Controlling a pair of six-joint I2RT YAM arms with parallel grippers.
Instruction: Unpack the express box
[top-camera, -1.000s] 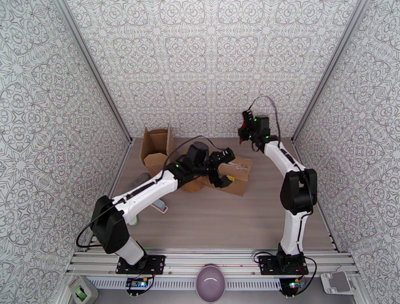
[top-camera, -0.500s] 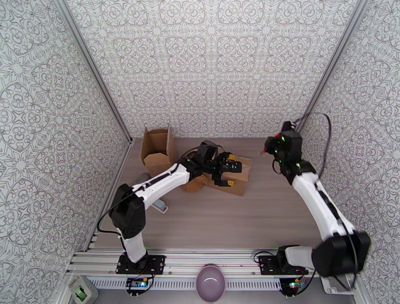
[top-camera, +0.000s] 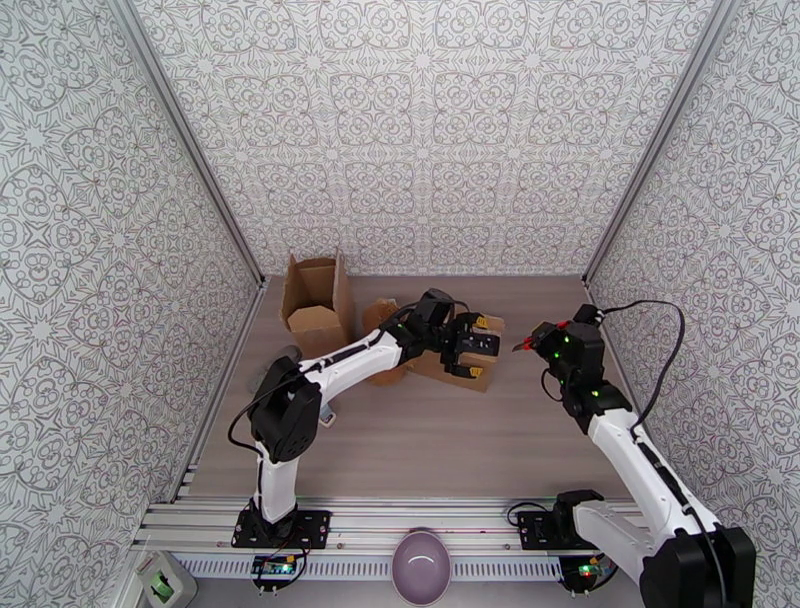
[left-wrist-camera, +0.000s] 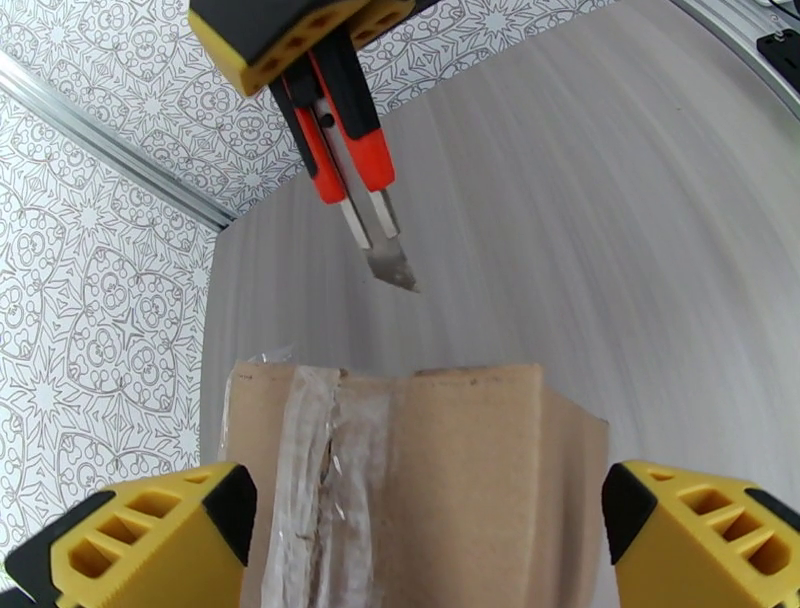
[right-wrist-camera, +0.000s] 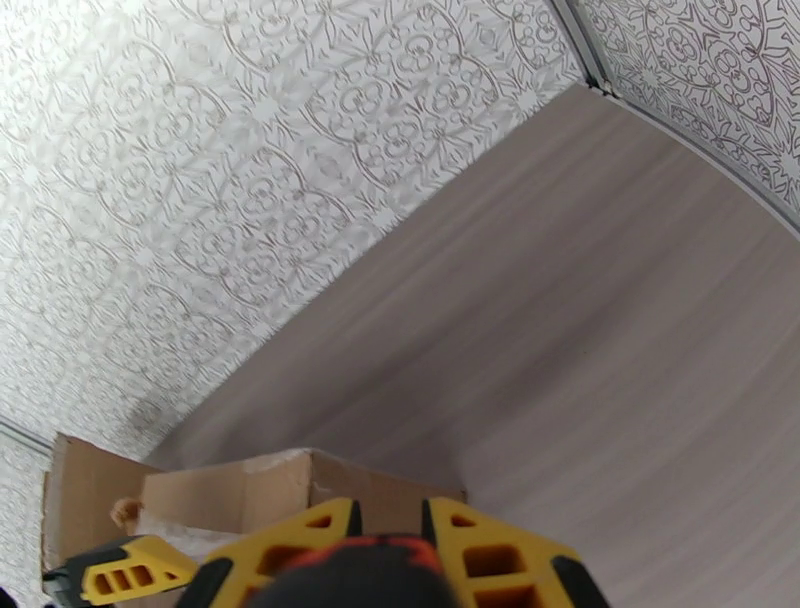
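Note:
The express box (top-camera: 452, 362) is a flat brown carton lying mid-table, with clear tape (left-wrist-camera: 315, 470) along its seam. My left gripper (top-camera: 472, 346) hangs over its right end, open wide, its yellow fingers (left-wrist-camera: 135, 535) standing on either side of the box (left-wrist-camera: 440, 490). I cannot tell whether they press on it. My right gripper (top-camera: 537, 345) is just right of the box, shut on a red utility knife (left-wrist-camera: 345, 130). The bare blade (left-wrist-camera: 392, 262) points down at the box's end, a little short of it. From the right wrist, the box (right-wrist-camera: 290, 485) lies beyond my right gripper (right-wrist-camera: 390, 530).
An opened cardboard carton (top-camera: 314, 293) stands at the back left. A brown lump (top-camera: 382, 318) lies by the express box. Grey items (top-camera: 275, 362) lie along the left wall. A purple bowl (top-camera: 421, 566) rests on the near rail. Patterned walls close in three sides.
My right arm swung down from high at the back to the box's right end, bringing the knife with it. My left arm stretched farther right along the box, its gripper still open.

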